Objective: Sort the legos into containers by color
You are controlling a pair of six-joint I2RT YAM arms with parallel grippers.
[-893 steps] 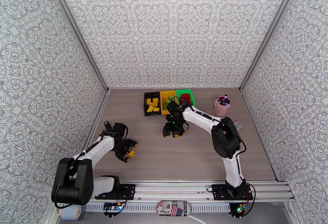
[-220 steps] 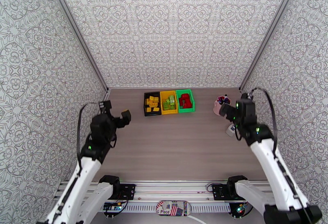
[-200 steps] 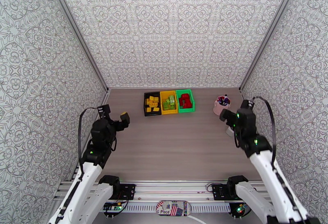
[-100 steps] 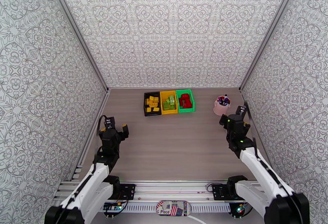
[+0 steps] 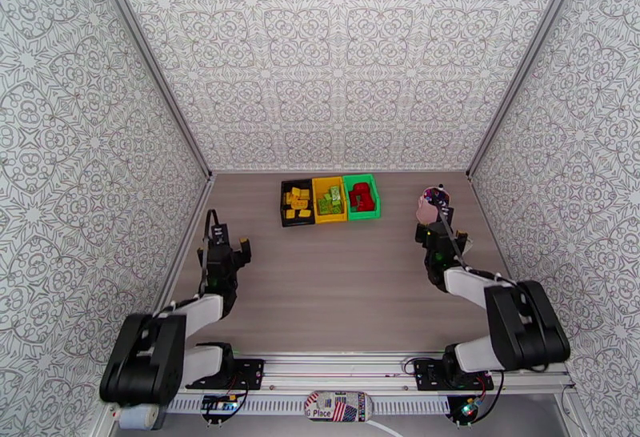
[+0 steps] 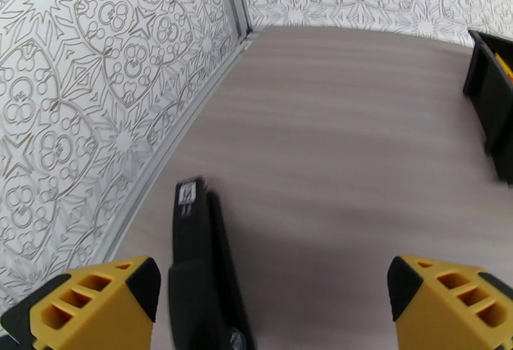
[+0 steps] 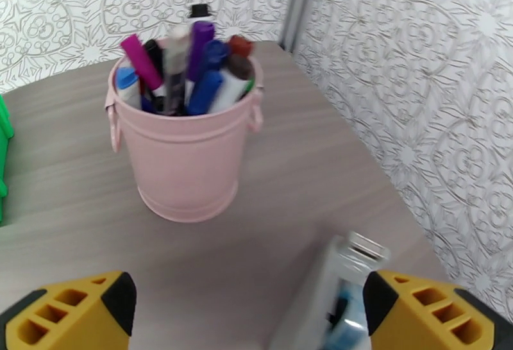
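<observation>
Grey wood desk [image 5: 344, 294]: no loose brick shows on it, so the sorting looks finished, with nothing left to carry.
Left wall [image 5: 96, 190]: patterned paper, meeting the desk along a metal rail just beside the left tool, so there is little room on that side.
Left tool [image 6: 266, 306]: low over the near left of the desk, yellow fingers spread wide, holding nothing.
Black bin [image 5: 284, 205]: far centre, leftmost of three bins set side by side; holds the yellow bricks [image 5: 298, 200].
Yellow bin [image 5: 330, 220]: middle of the row; holds the green bricks [image 5: 330, 202].
Green bin [image 5: 377, 198]: rightmost; holds the red bricks [image 5: 362, 196].
Middle of desk: wide and bare between both tools and the bins, the freest room to move.
Pink cup [image 7: 186, 159]: full of pens [image 7: 192, 69], apart from the bins on their right, close ahead of the right tool.
Right tool [image 7: 250, 313]: fingers spread wide, empty; a small clear box [image 7: 340, 281] lies just beside its right finger.
Right wall [image 7: 417, 88]: near, just past the cup.
</observation>
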